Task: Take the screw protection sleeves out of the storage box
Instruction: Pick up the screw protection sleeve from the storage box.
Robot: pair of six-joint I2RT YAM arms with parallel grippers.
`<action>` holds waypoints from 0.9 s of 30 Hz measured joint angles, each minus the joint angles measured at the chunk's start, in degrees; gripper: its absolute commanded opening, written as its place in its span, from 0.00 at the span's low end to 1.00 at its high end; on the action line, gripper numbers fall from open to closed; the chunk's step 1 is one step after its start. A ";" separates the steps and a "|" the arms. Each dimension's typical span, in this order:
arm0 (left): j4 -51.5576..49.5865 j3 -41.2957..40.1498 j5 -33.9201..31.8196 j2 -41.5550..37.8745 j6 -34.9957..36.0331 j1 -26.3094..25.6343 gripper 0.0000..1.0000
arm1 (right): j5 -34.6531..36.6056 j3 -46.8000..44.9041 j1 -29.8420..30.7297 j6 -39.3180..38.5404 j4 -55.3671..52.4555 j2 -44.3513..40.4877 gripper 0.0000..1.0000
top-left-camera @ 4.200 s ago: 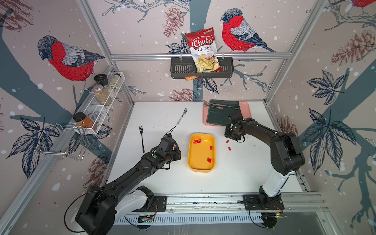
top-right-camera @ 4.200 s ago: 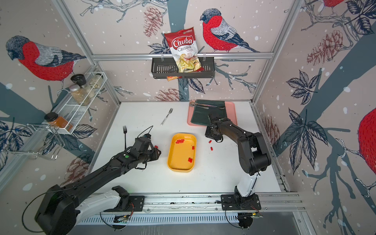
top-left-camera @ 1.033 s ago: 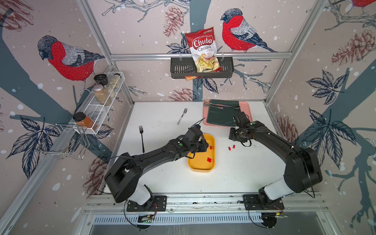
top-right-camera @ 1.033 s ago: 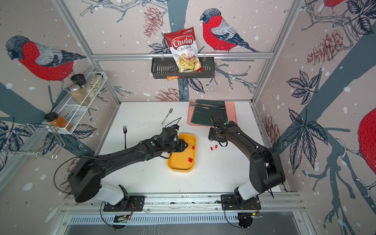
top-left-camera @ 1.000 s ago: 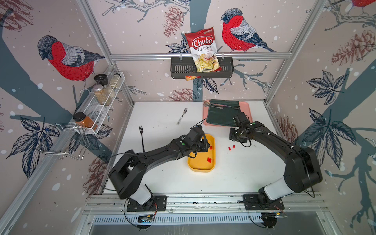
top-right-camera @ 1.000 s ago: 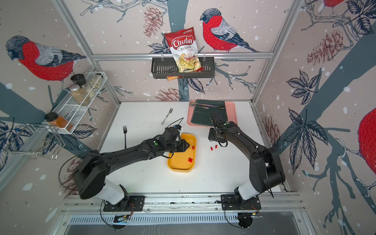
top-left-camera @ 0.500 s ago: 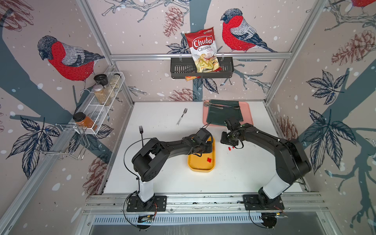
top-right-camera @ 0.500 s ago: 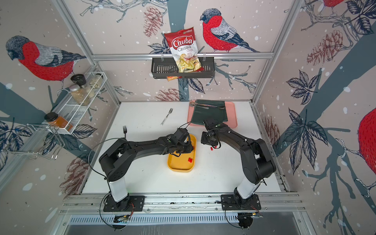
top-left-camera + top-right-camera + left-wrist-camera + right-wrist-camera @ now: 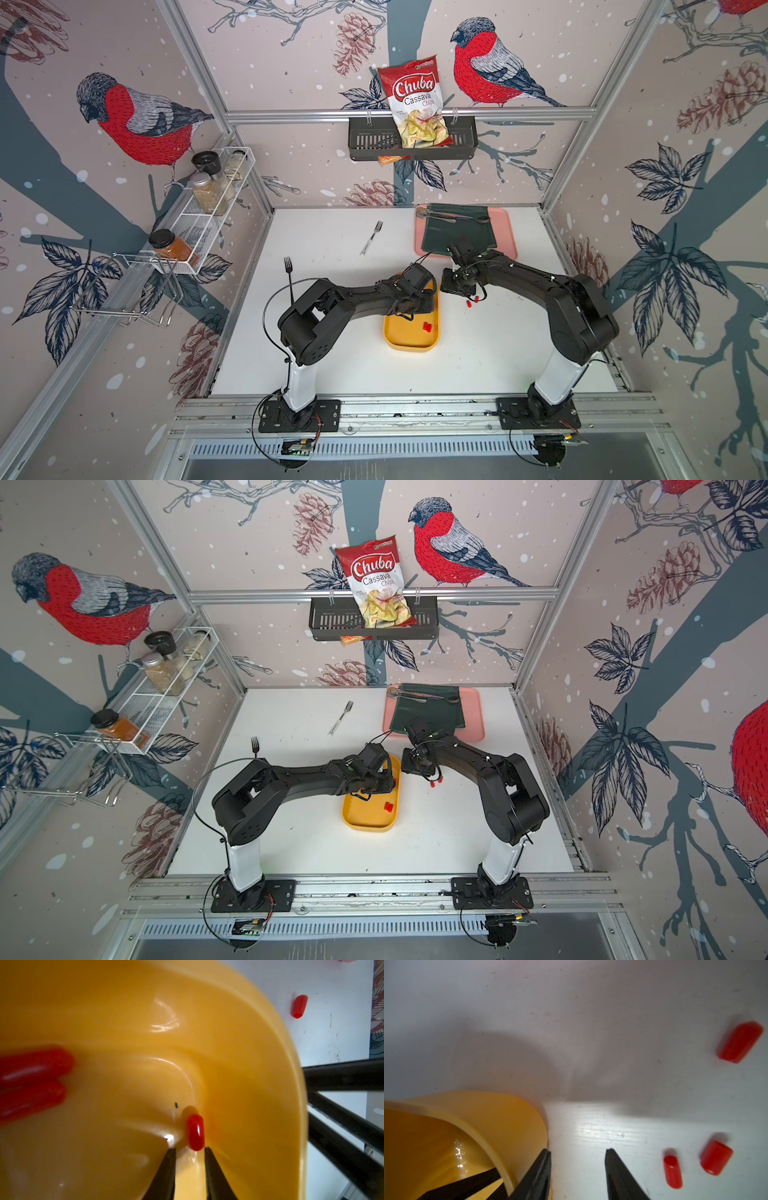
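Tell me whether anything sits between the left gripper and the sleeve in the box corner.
Nothing visible does. The left gripper has its open tips just short of the sleeve, which lies against the storage box wall.

Chips bag [image 9: 415,104] in the wall basket [image 9: 370,140]; jars [image 9: 209,194] on a wire rack [image 9: 196,226]. Silver fork [image 9: 371,237] and black fork [image 9: 288,269] lie on the counter [image 9: 332,357]; green cloth [image 9: 457,233] on pink tray [image 9: 506,232].

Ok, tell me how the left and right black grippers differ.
The left gripper has a narrow jaw gap, the right gripper a wider one. The left gripper is inside the shallow yellow-orange plastic tray, a tiny red cap just beyond its tips; the right gripper is over the white table beside the tray's rim. Both are open and empty.
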 measured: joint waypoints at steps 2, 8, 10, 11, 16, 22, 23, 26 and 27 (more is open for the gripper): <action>0.81 -0.26 -0.79 0.02 -0.57 0.00 0.27 | -0.22 0.00 0.24 -0.02 0.07 0.09 0.47; 4.57 -0.44 -1.18 1.25 -1.33 0.00 0.24 | -0.44 0.00 0.46 -0.02 0.22 0.57 0.46; 6.19 -0.52 -1.22 1.75 -1.49 0.00 0.21 | -0.44 0.00 0.46 -0.02 0.26 0.72 0.46; 6.91 -0.52 -1.22 2.01 -1.49 0.00 0.19 | -0.48 0.00 0.46 -0.02 0.31 0.81 0.46; 9.07 -0.24 -1.20 3.23 -2.34 0.00 0.00 | -0.20 0.11 0.44 -0.04 0.07 0.92 0.45; 9.70 -0.92 -1.25 2.91 -2.34 0.00 0.00 | -0.09 0.48 0.42 -0.07 -0.22 1.14 0.45; 9.51 -1.03 -1.25 2.69 -2.34 0.00 0.00 | -0.11 0.59 0.42 -0.07 -0.17 1.20 0.45; 7.23 -1.55 -1.18 0.96 -2.27 0.00 0.00 | -0.22 1.18 0.42 -0.07 0.04 1.33 0.45; 6.25 -1.73 -1.22 -0.02 -2.21 0.17 0.00 | -0.20 1.38 0.39 -0.07 0.07 1.33 0.45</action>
